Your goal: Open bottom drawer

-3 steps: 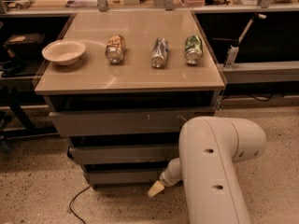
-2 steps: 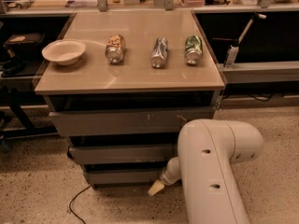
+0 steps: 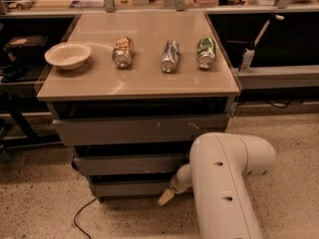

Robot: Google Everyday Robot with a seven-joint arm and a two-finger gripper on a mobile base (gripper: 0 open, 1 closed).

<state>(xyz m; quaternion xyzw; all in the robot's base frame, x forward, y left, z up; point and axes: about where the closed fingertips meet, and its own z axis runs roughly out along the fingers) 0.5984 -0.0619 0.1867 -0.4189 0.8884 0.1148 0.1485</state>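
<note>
The bottom drawer [image 3: 130, 187] is the narrowest grey front, lowest in a cabinet with three stepped drawers, and it stands out slightly. The medium drawer front [image 3: 127, 164] is above it, and the widest front with white scratch marks [image 3: 142, 129] is on top. My gripper [image 3: 166, 197] is at the right end of the bottom drawer's front, low near the floor, with its pale tip against or just in front of the drawer. My white arm [image 3: 224, 183] rises at the lower right and hides the cabinet's right side.
The cabinet's tan top [image 3: 144, 81] holds a white bowl [image 3: 68, 55] at the left and three cans lying in a row [image 3: 170, 56]. A black cable [image 3: 82, 214] lies on the speckled floor at the front left. Workbenches and shelving stand behind and to both sides.
</note>
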